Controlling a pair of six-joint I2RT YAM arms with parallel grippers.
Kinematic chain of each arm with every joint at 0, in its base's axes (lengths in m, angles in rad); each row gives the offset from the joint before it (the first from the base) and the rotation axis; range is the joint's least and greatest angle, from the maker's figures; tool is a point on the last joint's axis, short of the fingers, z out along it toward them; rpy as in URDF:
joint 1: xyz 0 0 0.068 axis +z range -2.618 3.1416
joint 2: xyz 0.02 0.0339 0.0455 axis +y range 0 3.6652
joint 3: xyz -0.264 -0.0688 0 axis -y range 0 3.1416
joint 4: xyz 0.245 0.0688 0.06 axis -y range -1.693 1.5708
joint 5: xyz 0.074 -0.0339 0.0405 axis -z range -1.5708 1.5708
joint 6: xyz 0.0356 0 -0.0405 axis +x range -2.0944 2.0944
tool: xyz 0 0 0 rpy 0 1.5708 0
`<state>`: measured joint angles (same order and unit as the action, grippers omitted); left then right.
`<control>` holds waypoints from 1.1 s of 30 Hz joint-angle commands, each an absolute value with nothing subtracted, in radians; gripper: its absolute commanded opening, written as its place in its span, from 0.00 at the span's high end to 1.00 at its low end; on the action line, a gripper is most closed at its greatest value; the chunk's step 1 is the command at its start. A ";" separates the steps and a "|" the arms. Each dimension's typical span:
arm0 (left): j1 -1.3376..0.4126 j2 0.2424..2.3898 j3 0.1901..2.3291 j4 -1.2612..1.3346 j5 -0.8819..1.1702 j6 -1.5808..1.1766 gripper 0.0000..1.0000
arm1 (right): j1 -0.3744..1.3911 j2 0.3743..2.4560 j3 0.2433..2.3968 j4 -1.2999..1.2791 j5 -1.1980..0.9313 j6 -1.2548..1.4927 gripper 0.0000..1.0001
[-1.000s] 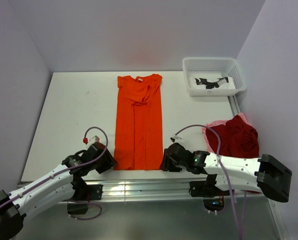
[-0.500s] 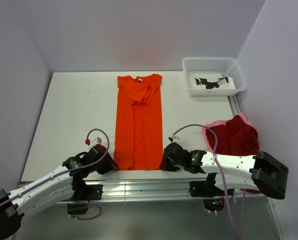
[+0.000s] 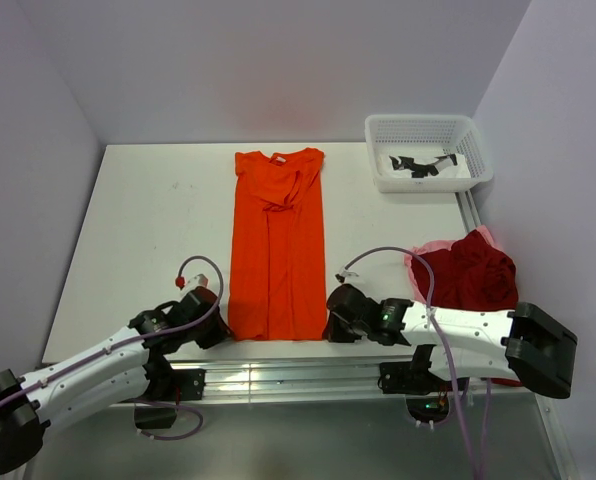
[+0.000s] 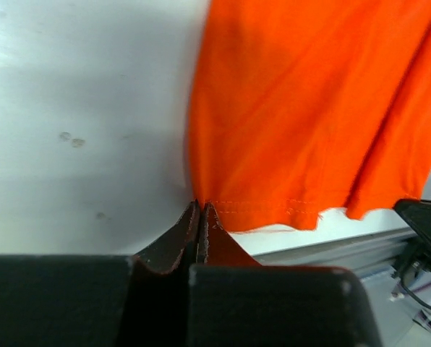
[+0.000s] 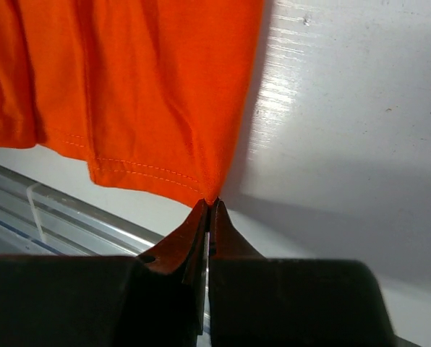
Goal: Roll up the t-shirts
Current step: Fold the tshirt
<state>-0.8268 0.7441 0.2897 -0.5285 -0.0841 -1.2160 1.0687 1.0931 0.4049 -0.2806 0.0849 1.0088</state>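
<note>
An orange t-shirt lies flat in the middle of a white table, folded lengthwise into a long narrow strip. Its collar points to the far side and its hem lies along the near edge. That shape suits rolling from the hem up toward the collar.

The left gripper sits at the near-left corner of the hem and the right gripper at the near-right corner. In each wrist view the jaws are pressed together with no gap, nipping the very tip of the stitched hem. The hold looks thin — only a sliver of cloth. Gripping both corners at once would let the arms lift the hem evenly and turn it over without skewing the strip.

At the right edge, beside the right arm, a dark red t-shirt sits crumpled on a pale pink garment — probably waiting their turn. A white mesh basket stands at the far right corner, well apart from the arms.
</note>
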 commanded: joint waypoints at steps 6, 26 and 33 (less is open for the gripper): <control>-0.834 0.810 0.436 -0.532 -0.037 -1.178 1.00 | 1.074 1.077 0.520 -0.367 0.072 0.939 1.00; -0.746 0.928 0.618 -0.574 -0.104 -1.079 1.00 | 0.902 1.115 0.695 -0.419 0.037 0.763 1.00; -0.646 0.968 0.644 -0.523 -0.071 -1.014 1.00 | 0.842 1.158 0.748 -0.423 0.009 0.710 1.00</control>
